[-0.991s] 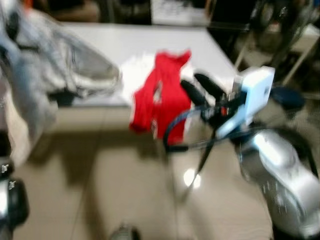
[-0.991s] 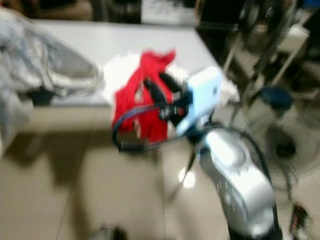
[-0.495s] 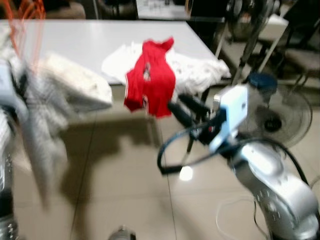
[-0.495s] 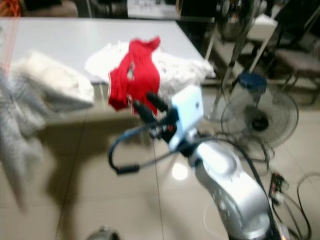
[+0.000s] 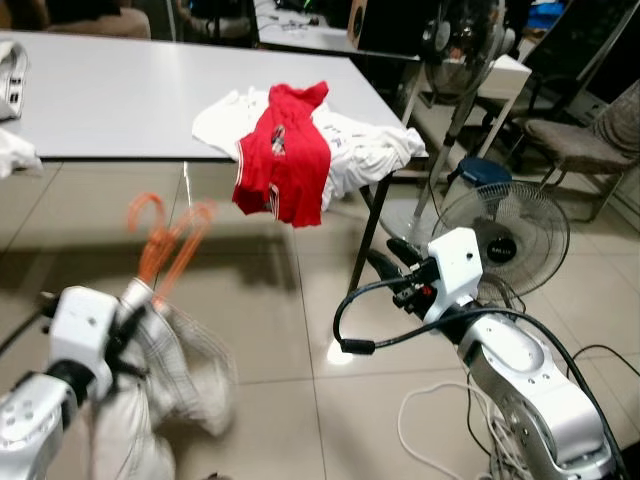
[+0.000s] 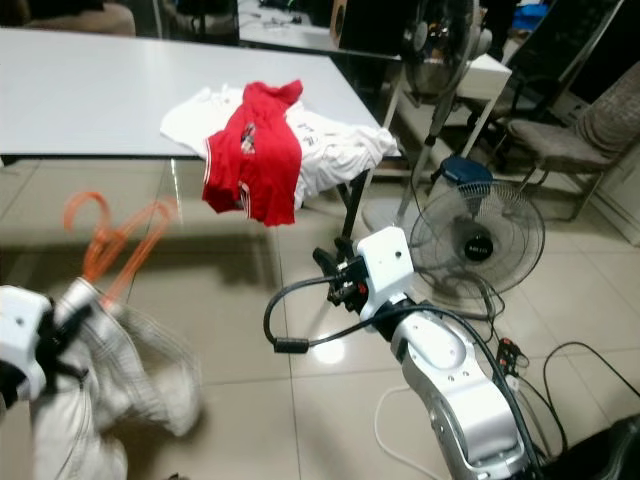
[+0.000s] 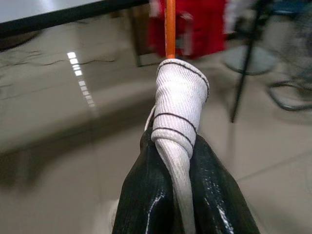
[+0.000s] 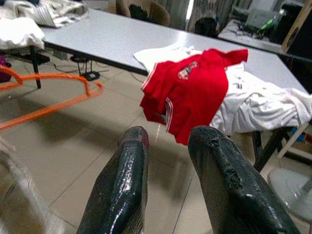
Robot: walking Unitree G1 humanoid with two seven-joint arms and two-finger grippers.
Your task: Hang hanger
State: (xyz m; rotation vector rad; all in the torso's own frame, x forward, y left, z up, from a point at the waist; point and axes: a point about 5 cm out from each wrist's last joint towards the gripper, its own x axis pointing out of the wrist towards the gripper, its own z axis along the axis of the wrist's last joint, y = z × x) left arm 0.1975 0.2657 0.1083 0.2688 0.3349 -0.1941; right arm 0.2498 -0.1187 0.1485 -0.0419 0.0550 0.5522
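An orange hanger (image 5: pixel 165 243) carries a pale checked garment (image 5: pixel 170 375) that hangs low at the left over the tiled floor. My left gripper (image 7: pixel 175 141) is shut on the garment's white cloth (image 7: pixel 178 97), and the hanger's orange stem (image 7: pixel 169 29) rises out of it. In the eye views that gripper (image 5: pixel 128 303) is at the lower left, blurred. My right gripper (image 5: pixel 383 252) is held out mid-floor, open with nothing between its fingers (image 8: pixel 129 161). It points toward the table, and the hanger (image 8: pixel 48 95) is off to its side.
A grey table (image 5: pixel 110 95) stands ahead with a red shirt (image 5: pixel 285 160) draped over white shirts (image 5: pixel 365 150) at its corner. A floor fan (image 5: pixel 505 225), a standing fan (image 5: pixel 455 45), a chair (image 5: pixel 590 140) and floor cables (image 5: pixel 425 430) are at the right.
The view has swung and sharpened. My left arm with the hanger and garment has come down from the upper left to the lower left. The right gripper stays open.
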